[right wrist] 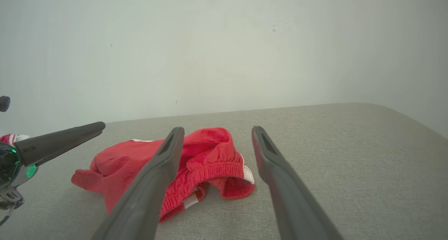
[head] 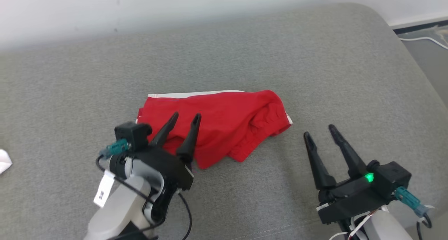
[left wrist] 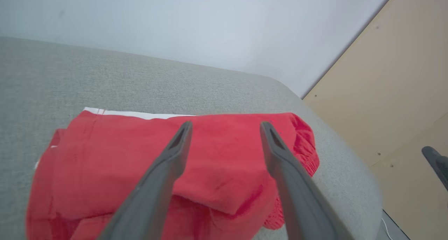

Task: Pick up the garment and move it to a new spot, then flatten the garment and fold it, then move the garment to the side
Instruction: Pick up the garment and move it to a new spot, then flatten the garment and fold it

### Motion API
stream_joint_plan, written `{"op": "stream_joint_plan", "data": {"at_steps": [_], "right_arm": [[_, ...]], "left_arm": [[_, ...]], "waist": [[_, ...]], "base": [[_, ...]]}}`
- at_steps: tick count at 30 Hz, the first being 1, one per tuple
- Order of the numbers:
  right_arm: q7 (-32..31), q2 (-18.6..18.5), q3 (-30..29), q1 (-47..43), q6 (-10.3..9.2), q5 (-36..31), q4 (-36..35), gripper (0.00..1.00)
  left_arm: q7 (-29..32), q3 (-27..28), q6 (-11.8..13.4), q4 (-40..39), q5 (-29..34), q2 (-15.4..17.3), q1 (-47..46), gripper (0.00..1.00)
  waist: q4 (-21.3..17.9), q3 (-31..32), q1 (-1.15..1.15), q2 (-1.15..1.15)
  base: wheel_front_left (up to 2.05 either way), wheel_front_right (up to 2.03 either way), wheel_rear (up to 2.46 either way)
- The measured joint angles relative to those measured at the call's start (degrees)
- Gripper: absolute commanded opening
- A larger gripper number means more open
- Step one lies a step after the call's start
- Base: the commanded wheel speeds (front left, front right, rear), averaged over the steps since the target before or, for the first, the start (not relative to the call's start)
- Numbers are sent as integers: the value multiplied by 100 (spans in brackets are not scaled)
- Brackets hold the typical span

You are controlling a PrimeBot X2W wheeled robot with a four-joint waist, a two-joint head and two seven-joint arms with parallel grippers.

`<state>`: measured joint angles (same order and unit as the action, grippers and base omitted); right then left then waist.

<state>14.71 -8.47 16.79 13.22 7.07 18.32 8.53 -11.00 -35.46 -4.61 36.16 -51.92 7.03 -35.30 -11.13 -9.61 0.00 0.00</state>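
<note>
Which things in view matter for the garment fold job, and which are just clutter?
Job:
red garment
left gripper, open
right gripper, open

Lying about:
white scrap at the grey cushion's left edge
white cable on the floor

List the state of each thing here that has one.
Red shorts: loosely folded, rumpled, lying free on the grey cushion.
Left gripper: open, empty, over the shorts.
Right gripper: open, empty, apart from the shorts.

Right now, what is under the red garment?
The grey cushion surrounds the red garment and evidently runs beneath it; its folded layers hide anything tucked underneath.
</note>
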Motion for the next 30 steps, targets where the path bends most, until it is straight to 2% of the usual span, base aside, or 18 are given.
{"op": "stream_joint_plan", "data": {"at_steps": [7,18,30], "right_arm": [[0,-4,304,-41,0,137,158,100],[-7,20,932,-40,0,438,790,100],[-59,97,981,336,0,691,1556,100]], "left_arm": [[-181,-69,136,-230,330,241,448,100],[-290,-177,368,-758,639,330,1015,100],[-324,-142,567,-1251,784,389,1159,100]], "waist": [[180,73,0,0],[454,24,0,0],[786,-134,0,0]], "base": [[0,0,0],[0,0,0],[0,0,0]]}}
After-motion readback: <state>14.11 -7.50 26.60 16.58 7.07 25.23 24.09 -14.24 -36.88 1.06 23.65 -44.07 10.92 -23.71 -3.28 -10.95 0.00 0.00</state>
